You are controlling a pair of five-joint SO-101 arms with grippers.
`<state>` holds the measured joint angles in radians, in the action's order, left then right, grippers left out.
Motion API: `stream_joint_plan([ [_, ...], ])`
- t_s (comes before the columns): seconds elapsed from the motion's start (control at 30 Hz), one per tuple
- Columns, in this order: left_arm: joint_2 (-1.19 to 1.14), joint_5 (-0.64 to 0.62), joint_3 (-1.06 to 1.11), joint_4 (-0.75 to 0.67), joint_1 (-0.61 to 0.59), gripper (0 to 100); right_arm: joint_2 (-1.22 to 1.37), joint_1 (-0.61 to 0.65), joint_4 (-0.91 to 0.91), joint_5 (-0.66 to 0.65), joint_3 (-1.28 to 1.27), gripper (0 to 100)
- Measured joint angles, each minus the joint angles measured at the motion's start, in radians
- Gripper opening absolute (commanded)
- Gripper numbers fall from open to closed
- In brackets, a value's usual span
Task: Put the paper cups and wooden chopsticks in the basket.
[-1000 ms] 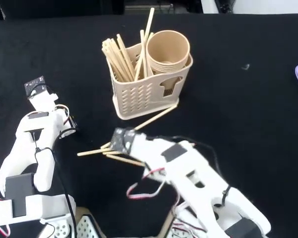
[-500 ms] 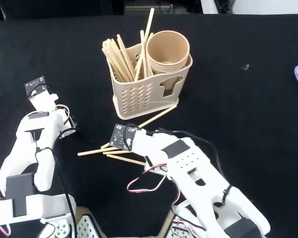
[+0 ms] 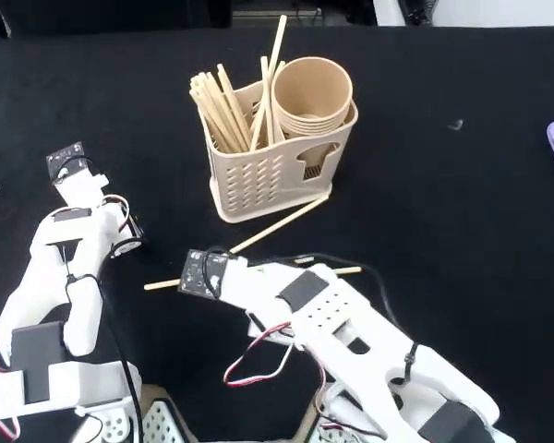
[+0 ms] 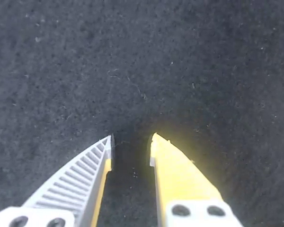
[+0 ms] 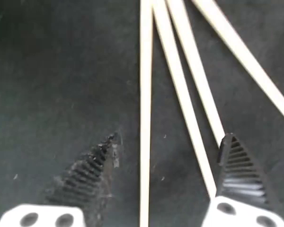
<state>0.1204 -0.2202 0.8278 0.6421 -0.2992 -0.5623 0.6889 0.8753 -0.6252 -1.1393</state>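
While the right claw (image 5: 169,141) stands wide over the chopsticks (image 5: 145,85), centre it on one. Lower fully, then close.

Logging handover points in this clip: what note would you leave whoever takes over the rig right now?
Left gripper: open, over bare table, holding nothing.
Right gripper: open, fingers straddling loose chopsticks on the table.
Done: paper cups and a bunch of chopsticks stand in the basket.
Left: the loose chopsticks in front of the basket.
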Motion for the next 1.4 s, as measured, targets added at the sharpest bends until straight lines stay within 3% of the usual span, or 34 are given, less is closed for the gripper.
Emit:
stream_joint_plan([
  [0.3,0.0,0.0,0.0,0.0,0.0,14,0.304,-0.044,-0.087,0.0,0.11,32.3],
  [0.5,0.0,0.0,0.0,0.0,0.0,14,0.351,-0.051,-0.084,-0.012,0.158,31.5],
  [0.57,0.0,0.0,0.0,0.0,0.0,14,0.358,-0.051,-0.084,-0.048,0.161,25.9],
  [0.73,0.0,0.0,0.0,0.0,0.0,14,0.356,-0.055,-0.075,-0.08,0.166,1.4],
  [1.1,0.0,0.0,0.0,0.0,0.0,14,0.313,-0.072,0.005,-0.081,0.164,1.1],
  [1.4,0.0,0.0,0.0,0.0,0.0,14,-0.032,-0.219,0.141,-0.089,0.163,1.1],
])
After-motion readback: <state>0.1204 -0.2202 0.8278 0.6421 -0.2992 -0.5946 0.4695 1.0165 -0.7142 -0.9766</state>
